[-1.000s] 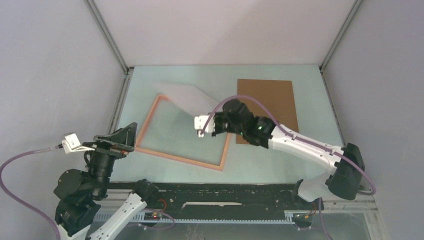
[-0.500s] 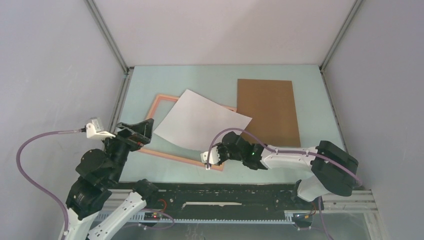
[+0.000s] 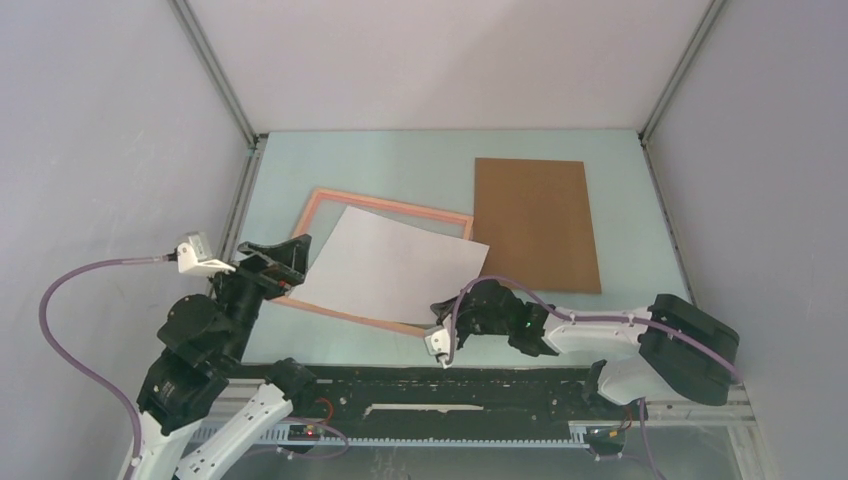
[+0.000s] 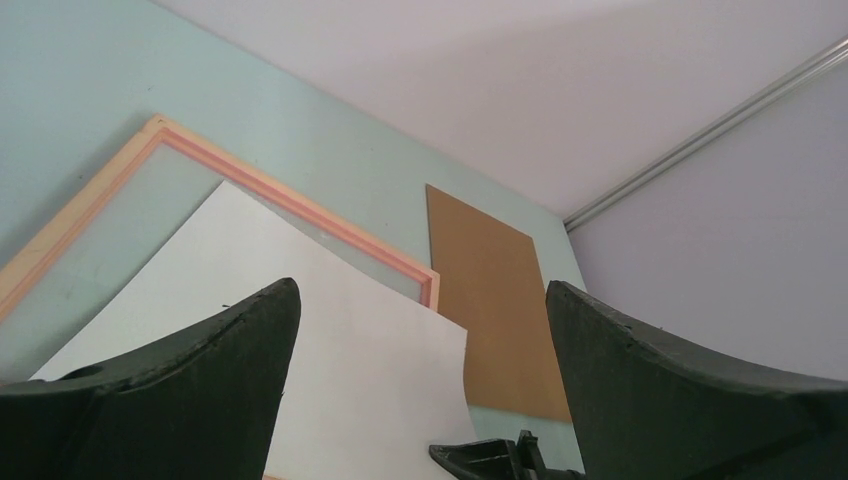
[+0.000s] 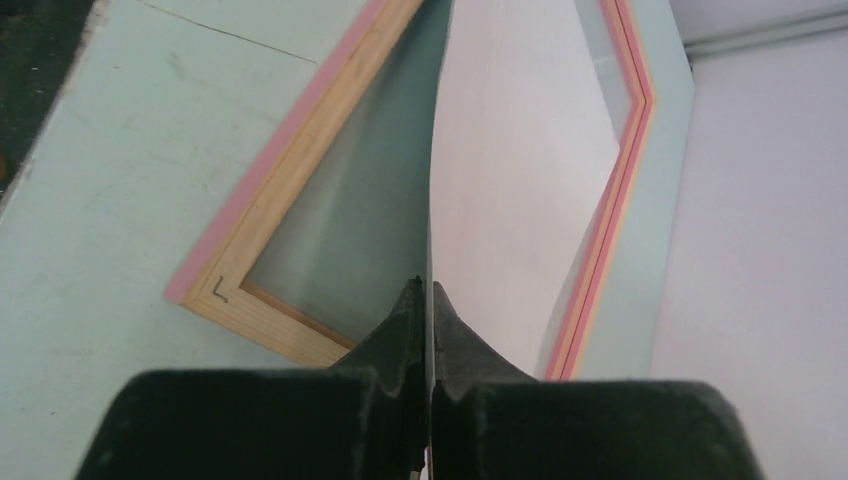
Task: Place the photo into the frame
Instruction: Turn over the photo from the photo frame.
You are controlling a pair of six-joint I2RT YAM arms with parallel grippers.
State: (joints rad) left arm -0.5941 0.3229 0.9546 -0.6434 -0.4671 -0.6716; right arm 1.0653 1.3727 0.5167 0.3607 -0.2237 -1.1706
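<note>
The right gripper (image 3: 441, 304) is clenched on the near corner of the photo (image 3: 395, 270). Its wrist view shows the two black fingers (image 5: 405, 325) pressed flat together with the sheet's thin edge pinched between them (no gap at all). The sheet rises from that grip and curves away over the opening of the frame (image 3: 390, 205). In the top view the photo shows only its plain white back. It lies slanted across the salmon-pink frame, covering most of the glass. The far rail and the far-left corner of the frame stay uncovered, along with a strip of the near rail. The photo's right corner juts past the frame's right rail as far as the left edge of the brown backing board (image 3: 535, 220); whether paper and board touch there I cannot tell. The photo is not seated inside the rails, since the pinched corner is held up off the near-right part of the frame. The left gripper (image 3: 297, 262) stands released, jaws spread wide, high above the table, with nothing between its fingers (image 4: 200, 390). Its camera looks across the white sheet (image 4: 370, 370) toward the pink rail (image 4: 300, 205) and the board (image 4: 490, 300) beyond. The board lies flat on the pale green table (image 3: 400, 160), to the right of the frame.
</note>
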